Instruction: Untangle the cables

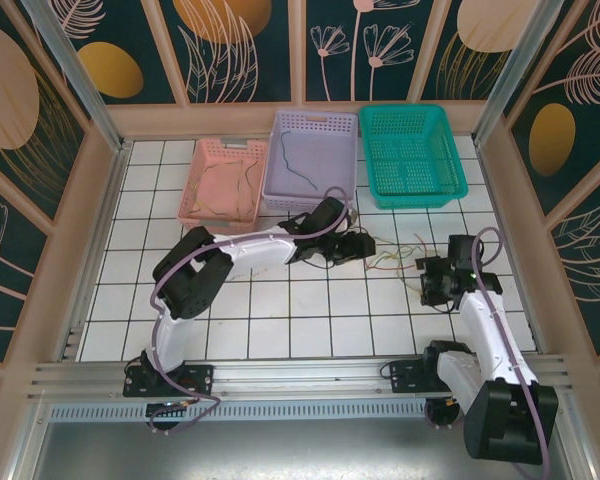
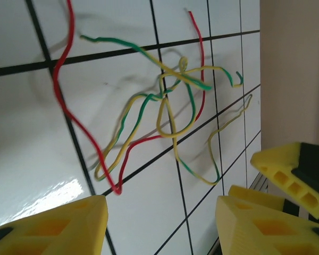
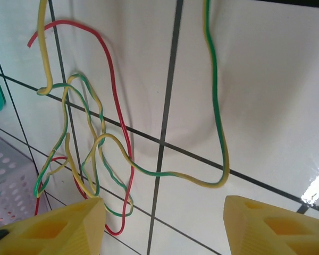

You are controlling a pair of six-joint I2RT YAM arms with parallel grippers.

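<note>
A loose tangle of thin cables [image 1: 395, 262] lies on the white tiles between my two grippers. In the left wrist view a red cable [image 2: 69, 114] and yellow-green cables [image 2: 170, 101] cross one another ahead of my left gripper [image 2: 159, 228]. Its jaws stand open above bare tile with nothing between them. In the right wrist view a red cable [image 3: 112, 79] and a yellow-green cable [image 3: 215, 95] loop in front of my right gripper [image 3: 162, 228], also open and holding nothing. From above, the left gripper [image 1: 358, 243] is left of the tangle and the right gripper [image 1: 435, 282] is right of it.
Three baskets stand along the back wall: a pink basket [image 1: 195, 175] with brownish cables, a lilac basket [image 1: 280, 150] with one dark cable, and a teal basket [image 1: 450, 150]. A yellow fingertip [image 2: 290, 172] of the right gripper shows at the right of the left wrist view.
</note>
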